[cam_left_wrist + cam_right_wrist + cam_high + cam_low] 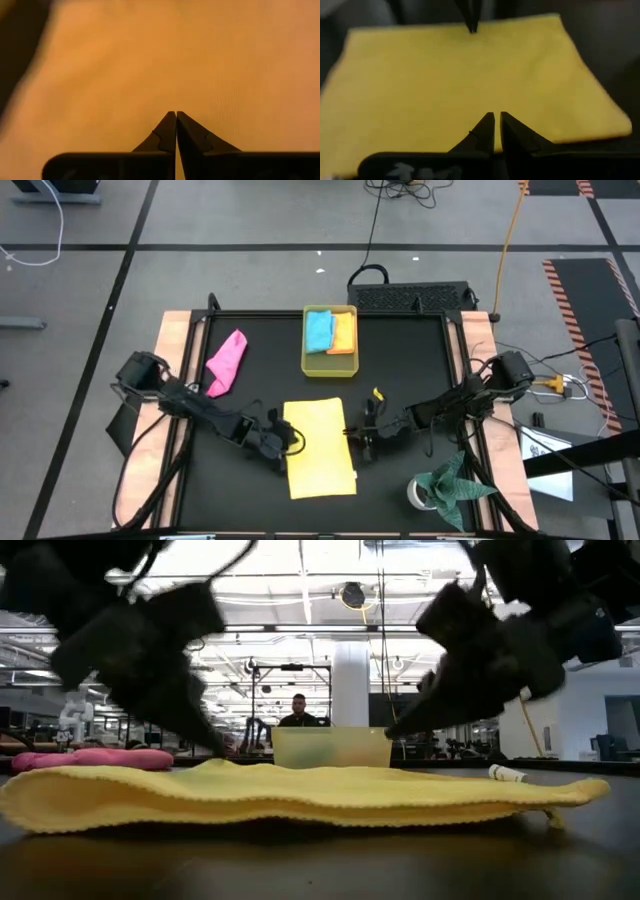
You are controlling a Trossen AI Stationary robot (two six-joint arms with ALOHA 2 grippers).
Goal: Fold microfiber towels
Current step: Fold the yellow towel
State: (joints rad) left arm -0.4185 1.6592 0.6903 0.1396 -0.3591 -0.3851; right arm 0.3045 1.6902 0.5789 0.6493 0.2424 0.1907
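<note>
A yellow towel (320, 450) lies flat on the dark table, folded to a rectangle, and fills both wrist views (470, 80). My left gripper (287, 443) is shut at the towel's left edge. My right gripper (350, 432) stands over the towel's right edge, its fingers closed to a thin slit with nothing between them. A pink towel (227, 362) lies bunched at the far left. A light blue towel (319, 330) and an orange towel (344, 333) sit in the yellow tray (328, 366). My left gripper comes slanting down from the table's left. Its shut fingertips (214, 748) meet the yellow towel's top surface near its left edge (216, 764). The towel lies flat on the table. My right gripper hangs close over the towel's right edge (530, 125); I cannot tell whether it touches the towel.
A green-leaved plant stands in a small white pot (418, 492) at the near right corner. A small yellow-and-white thing (377, 393) lies to the right of the towel's far corner. A person (298, 712) shows in the room beyond the table.
</note>
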